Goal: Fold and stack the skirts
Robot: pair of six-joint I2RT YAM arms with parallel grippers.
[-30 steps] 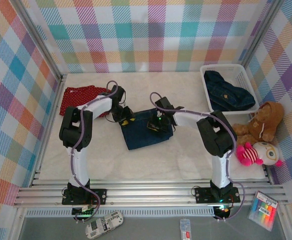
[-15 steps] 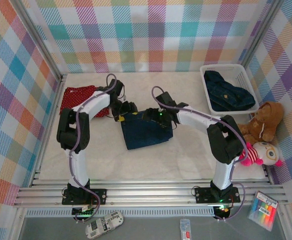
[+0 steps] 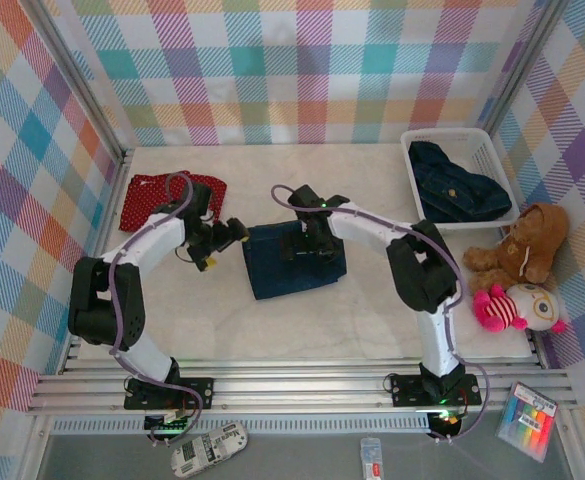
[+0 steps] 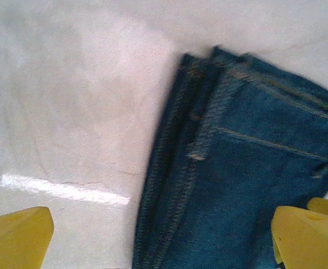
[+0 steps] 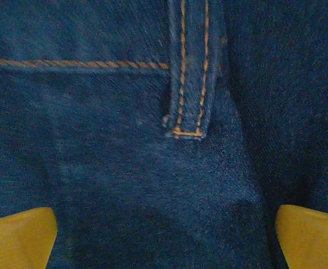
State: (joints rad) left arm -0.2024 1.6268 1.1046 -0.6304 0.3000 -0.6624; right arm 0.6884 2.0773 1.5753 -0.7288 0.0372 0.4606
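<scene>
A dark blue denim skirt [image 3: 294,265] lies folded at the table's middle. My left gripper [image 3: 234,232] stands open just off its left edge; in the left wrist view the yellow fingertips [image 4: 16,237] straddle the skirt's seamed edge [image 4: 248,168] with nothing between them. Over the skirt's top part my right gripper [image 3: 307,248] hangs open, and its fingertips [image 5: 18,238] sit wide apart above the denim [image 5: 124,168] near a belt loop [image 5: 189,84]. A red skirt with white dots [image 3: 152,197] lies flat at the back left. Another denim skirt [image 3: 457,185] sits in the basket.
The white slatted basket [image 3: 450,133] stands at the back right. A brown teddy bear [image 3: 524,245] and a pink and white plush toy [image 3: 517,305] lie along the right edge. Plaid walls close the table on three sides.
Both grippers have opened and let go of the folded denim skirt. The left arm has drawn back to the left. The right gripper has risen a little over the skirt.
</scene>
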